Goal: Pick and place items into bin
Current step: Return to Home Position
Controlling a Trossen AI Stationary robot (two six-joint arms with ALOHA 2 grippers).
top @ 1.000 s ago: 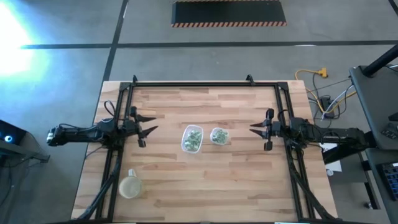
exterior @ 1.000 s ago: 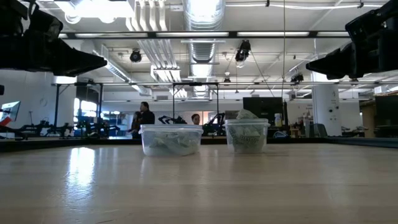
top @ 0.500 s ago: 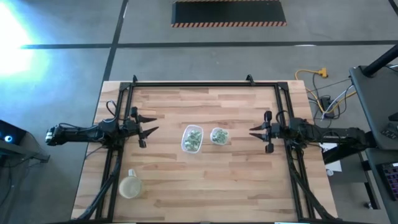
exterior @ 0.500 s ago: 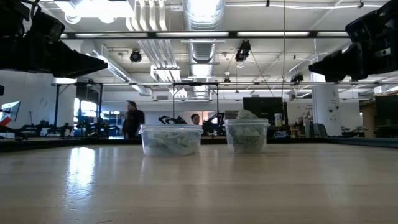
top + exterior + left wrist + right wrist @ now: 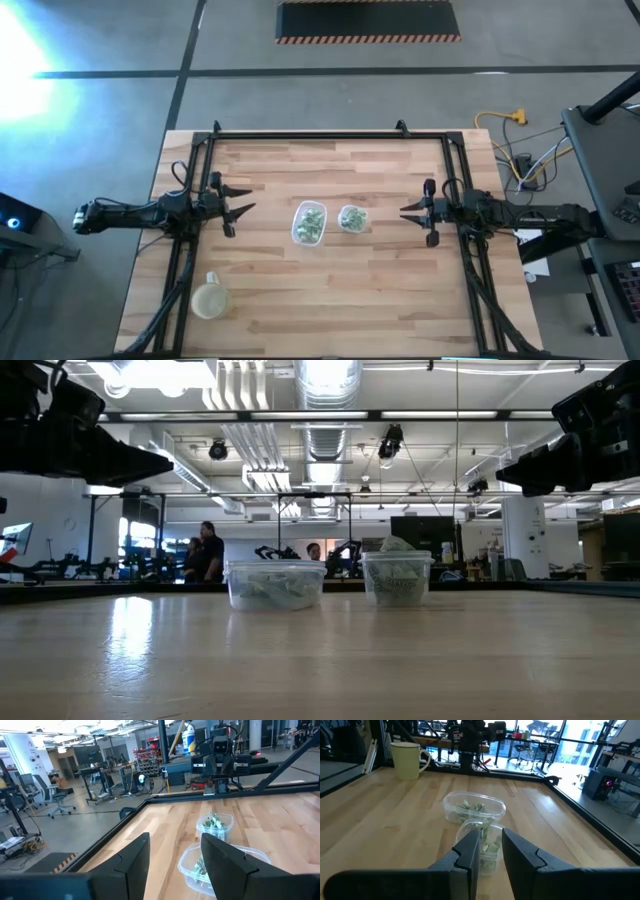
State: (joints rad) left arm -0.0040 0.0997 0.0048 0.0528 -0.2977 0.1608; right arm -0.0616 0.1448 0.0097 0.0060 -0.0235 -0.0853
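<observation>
Two clear containers stand mid-table, each resting on its base. The larger rounded bin (image 5: 309, 223) (image 5: 275, 585) and the smaller round tub (image 5: 351, 218) (image 5: 397, 580) both hold pale-green and white wrapped pieces (image 5: 472, 806). My left gripper (image 5: 248, 198) (image 5: 175, 840) hovers open above the table, left of the bin and pointing at it. My right gripper (image 5: 402, 209) (image 5: 491, 834) hovers to the right of the tub, pointing at it, its fingers narrowly apart. Neither gripper holds anything.
A pale mug (image 5: 209, 298) (image 5: 407, 760) stands near the table's near-left corner. Black rails (image 5: 310, 136) frame the far, left and right sides of the wooden top. Bare wood lies around the containers. People stand in the room far behind the table (image 5: 210, 550).
My right gripper has crept slightly toward the round tub and dipped a little. A person in the room behind has walked along. The containers have kept still.
</observation>
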